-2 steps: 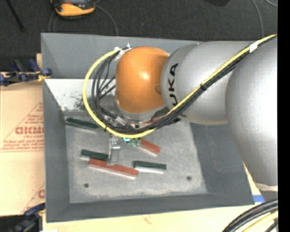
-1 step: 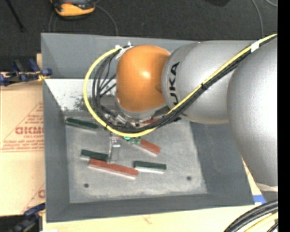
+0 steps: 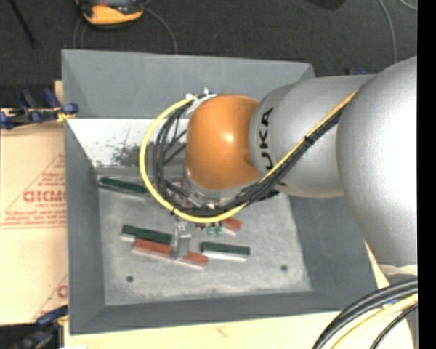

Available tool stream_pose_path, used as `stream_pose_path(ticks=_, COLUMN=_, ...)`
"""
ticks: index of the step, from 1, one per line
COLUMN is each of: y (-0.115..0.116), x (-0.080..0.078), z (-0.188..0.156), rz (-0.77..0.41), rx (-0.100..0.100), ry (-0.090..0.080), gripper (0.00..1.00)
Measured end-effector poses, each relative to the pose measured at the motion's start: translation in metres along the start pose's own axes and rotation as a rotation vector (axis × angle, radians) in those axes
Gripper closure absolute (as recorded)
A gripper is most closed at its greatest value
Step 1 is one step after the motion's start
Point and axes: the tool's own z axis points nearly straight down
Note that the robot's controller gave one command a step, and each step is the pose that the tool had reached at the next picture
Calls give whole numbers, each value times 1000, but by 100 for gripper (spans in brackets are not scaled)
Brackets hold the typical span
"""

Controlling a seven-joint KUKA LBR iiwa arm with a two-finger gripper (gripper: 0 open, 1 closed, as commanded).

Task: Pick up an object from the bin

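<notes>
My gripper point(image 3: 180, 241) reaches down under the orange wrist cover into the middle of the bin floor. Its tip stands among several flat bars. A red bar point(image 3: 151, 248) lies just left of it and a shorter red bar point(image 3: 192, 259) just right and in front. A dark green bar point(image 3: 145, 233) lies behind the left red one. To the right lies a green bar with a pale front edge. The gripper's tip touches or nearly touches the red bars; I cannot see anything held.
Another dark green bar point(image 3: 122, 185) lies against the back left wall. A small red piece point(image 3: 232, 225) and a small green piece point(image 3: 215, 230) sit just in front of the wrist. The arm and its cables cover the bin's back right part.
</notes>
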Motion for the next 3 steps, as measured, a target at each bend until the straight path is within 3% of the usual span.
stream_pose_path(ticks=1, y=3, x=15, z=37, rz=-129, rx=6, ry=12, gripper=0)
stream_pose_path(ticks=2, y=2, x=-29, z=65, rz=108, rx=-1, ry=7, gripper=100)
stream_pose_path(ticks=3, y=2, x=-29, z=65, rz=109, rx=-1, ry=7, gripper=100)
